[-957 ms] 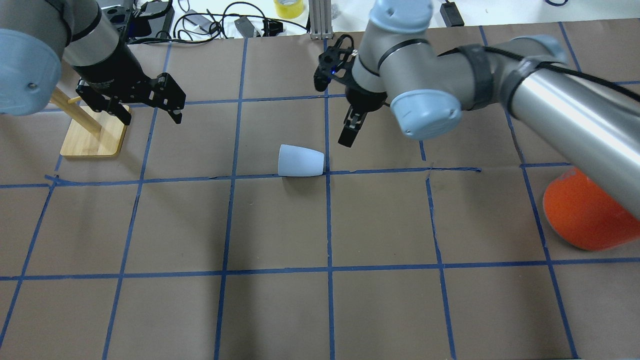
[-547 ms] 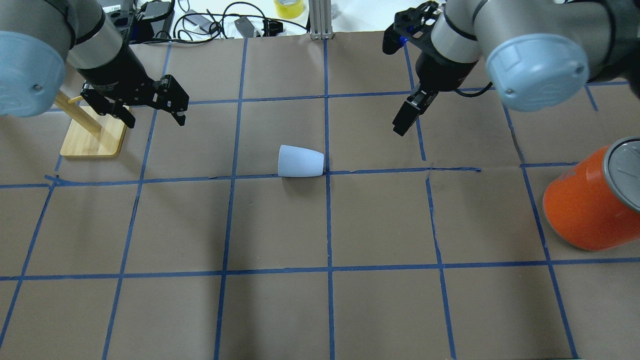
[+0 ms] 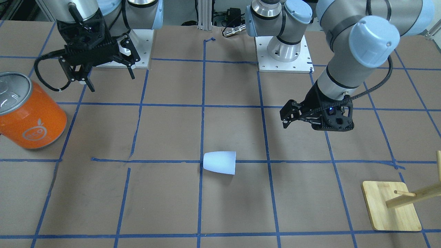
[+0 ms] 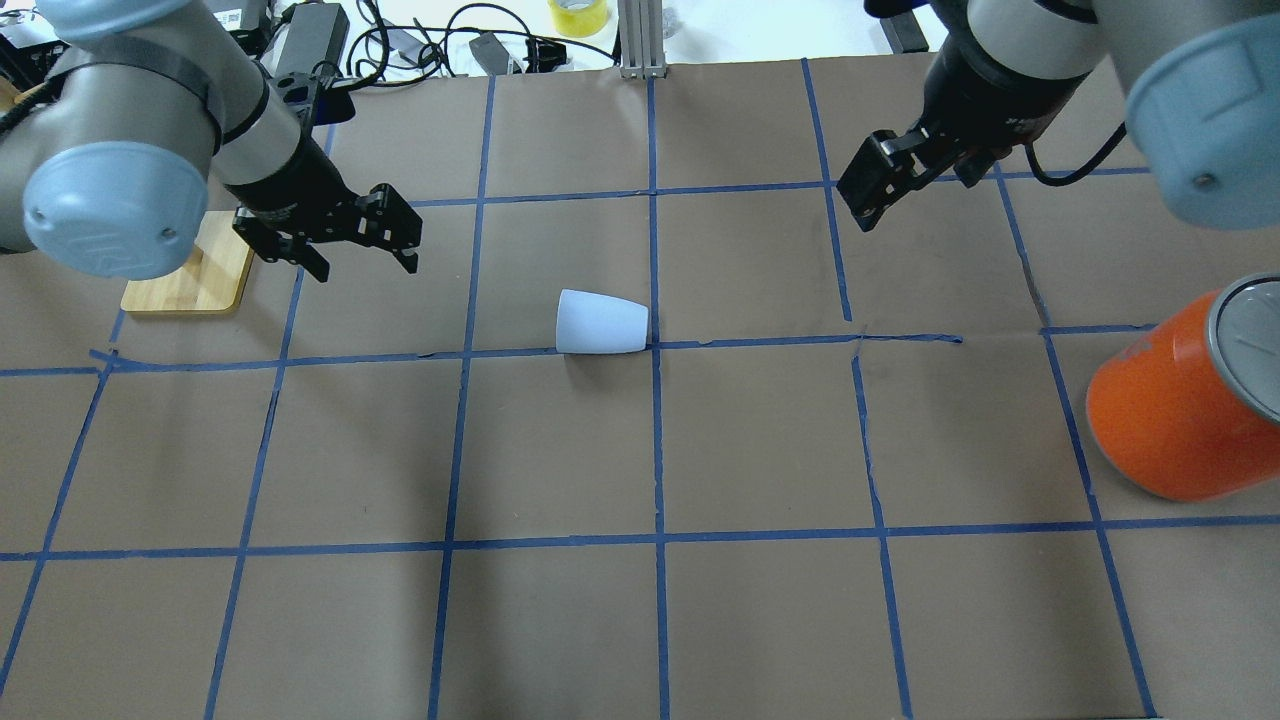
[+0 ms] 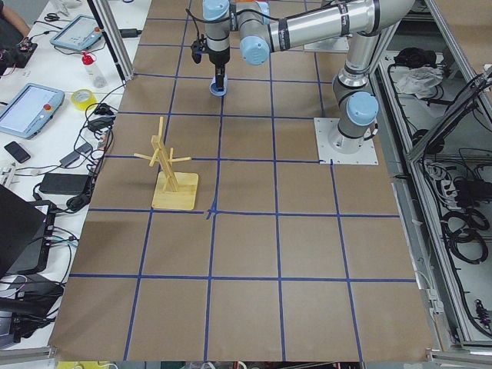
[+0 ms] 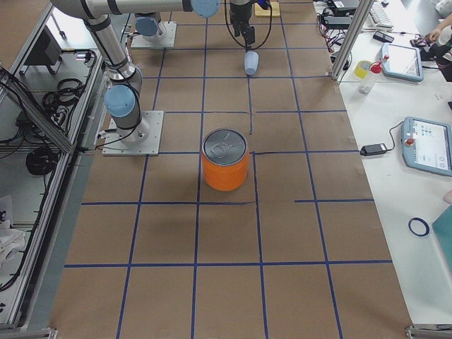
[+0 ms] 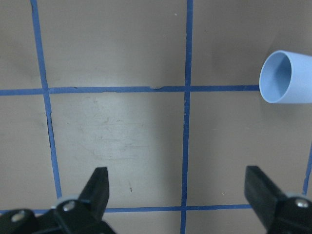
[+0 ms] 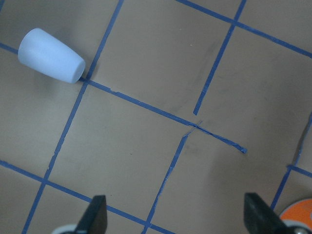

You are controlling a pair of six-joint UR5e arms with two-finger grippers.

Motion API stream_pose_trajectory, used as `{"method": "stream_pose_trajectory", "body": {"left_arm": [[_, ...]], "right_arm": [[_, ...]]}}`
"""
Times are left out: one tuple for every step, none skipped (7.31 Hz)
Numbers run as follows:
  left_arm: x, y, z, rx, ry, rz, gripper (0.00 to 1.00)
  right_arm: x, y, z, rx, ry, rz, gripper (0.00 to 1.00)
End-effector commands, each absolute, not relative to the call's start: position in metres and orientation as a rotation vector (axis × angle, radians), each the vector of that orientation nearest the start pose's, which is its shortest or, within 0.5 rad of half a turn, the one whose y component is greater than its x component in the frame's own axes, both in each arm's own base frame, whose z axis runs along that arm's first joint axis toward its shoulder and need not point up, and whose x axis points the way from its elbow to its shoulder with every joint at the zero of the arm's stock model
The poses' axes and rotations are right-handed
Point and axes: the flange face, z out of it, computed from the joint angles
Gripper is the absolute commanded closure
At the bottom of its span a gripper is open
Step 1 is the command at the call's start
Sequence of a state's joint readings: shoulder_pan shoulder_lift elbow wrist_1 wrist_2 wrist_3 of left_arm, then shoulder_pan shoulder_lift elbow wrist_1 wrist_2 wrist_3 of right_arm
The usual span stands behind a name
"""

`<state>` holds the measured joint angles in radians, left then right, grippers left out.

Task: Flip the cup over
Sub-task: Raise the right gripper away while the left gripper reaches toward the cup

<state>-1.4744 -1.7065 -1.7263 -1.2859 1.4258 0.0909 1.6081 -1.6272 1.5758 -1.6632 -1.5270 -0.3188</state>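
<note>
The cup is a small pale lavender-blue tumbler lying on its side near the table's middle, its mouth towards the overhead view's left. It also shows in the front view, the left wrist view with its bluer inside facing the camera, and the right wrist view. My left gripper is open and empty, hovering to the cup's left and apart from it; its fingers are spread wide. My right gripper is open and empty, high at the back right, far from the cup; the front view shows it too.
A big orange can with a silver lid stands at the right edge. A wooden peg stand on a bamboo base sits behind my left arm. Blue tape lines grid the brown paper. Cables and a tape roll lie beyond the far edge.
My right gripper has pulled away from beside the cup, moving right and back. My left gripper has moved right, closer to the cup. The cup has not moved.
</note>
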Motion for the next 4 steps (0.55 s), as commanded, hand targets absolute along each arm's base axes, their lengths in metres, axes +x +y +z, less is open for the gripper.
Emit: {"method": "stream_pose_trajectory", "body": {"left_arm": [[-0.109,-0.56,0.334,-0.018,3.411,-0.025,0.0],[-0.11,-0.567,0.313,-0.016,3.41,0.017,0.0],[-0.114,-0.572,0.297,-0.024,3.445,0.049,0.0],[-0.126,-0.577,0.283,-0.11,3.574,0.105,0.0]], "right_arm": [[0.151,-0.475,0.533,-0.371,3.099,-0.24,0.0],[0.151,-0.473,0.529,-0.361,3.105,-0.216,0.0],[0.15,-0.473,0.529,-0.321,3.107,-0.22,0.0],[0.152,-0.473,0.529,-0.191,3.096,-0.214,0.0]]}}
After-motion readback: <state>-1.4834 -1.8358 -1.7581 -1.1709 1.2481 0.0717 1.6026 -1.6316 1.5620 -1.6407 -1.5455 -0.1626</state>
